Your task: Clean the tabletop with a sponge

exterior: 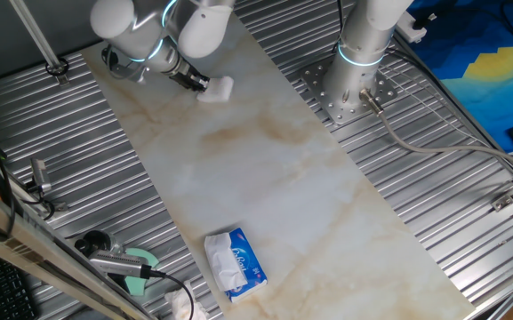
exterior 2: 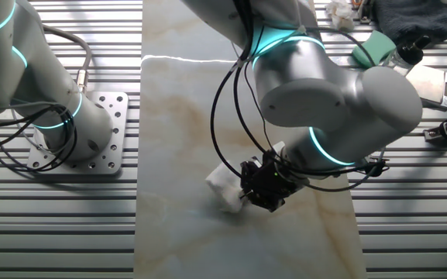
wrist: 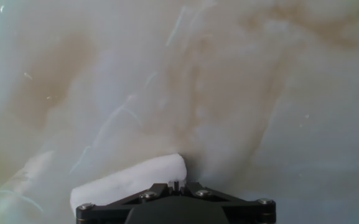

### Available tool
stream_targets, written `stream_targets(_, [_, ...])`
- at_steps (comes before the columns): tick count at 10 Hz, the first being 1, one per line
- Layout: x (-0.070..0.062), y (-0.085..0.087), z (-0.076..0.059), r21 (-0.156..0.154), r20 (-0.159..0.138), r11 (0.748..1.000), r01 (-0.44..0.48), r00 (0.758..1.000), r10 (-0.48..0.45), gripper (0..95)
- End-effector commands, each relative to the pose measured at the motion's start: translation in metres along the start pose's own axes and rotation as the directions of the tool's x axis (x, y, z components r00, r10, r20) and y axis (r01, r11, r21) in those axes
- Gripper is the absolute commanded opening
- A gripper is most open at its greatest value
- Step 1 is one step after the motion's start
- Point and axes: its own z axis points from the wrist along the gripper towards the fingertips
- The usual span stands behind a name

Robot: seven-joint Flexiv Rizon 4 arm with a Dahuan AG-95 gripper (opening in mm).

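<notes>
The arm is bent low over the far end of the tabletop (exterior: 265,169), and the gripper (exterior: 194,83) has its black fingers clamped on the sponge (exterior: 216,89), pressing it down onto the marble. From the other fixed view the sponge (exterior 2: 225,187) pokes out to the left of the gripper (exterior 2: 260,186), a small white block held at a tilt, close to the slab's near end and roughly midway across its width. The hand view looks straight down the fingers: the sponge (wrist: 129,183) shows as a pale rounded lump at the bottom of the picture, held just ahead of the gripper (wrist: 176,190), with the tan-veined tabletop (wrist: 241,81) filling everything beyond. How deeply the fingers bite into the sponge is hard to say, since the hand's dark body hides the tips.

At the opposite end of the slab lies a blue-and-white tissue pack (exterior: 236,264), well apart from the sponge. Off the slab's corner, on the ribbed grey metal, sits a crumpled white tissue (exterior: 183,306).
</notes>
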Motion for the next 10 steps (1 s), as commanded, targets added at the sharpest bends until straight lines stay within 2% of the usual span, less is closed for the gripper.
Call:
stream_targets(1, [0.0012, 0.0008, -0.0013, 0.0, -0.002, 1.0, -0.001, 1.0, 0.001, 0.0])
stream_targets(10, [0.0008, 0.0011, 0.0011, 0.006, 0.005, 0.999, 0.045, 0.999, -0.045, 0.0])
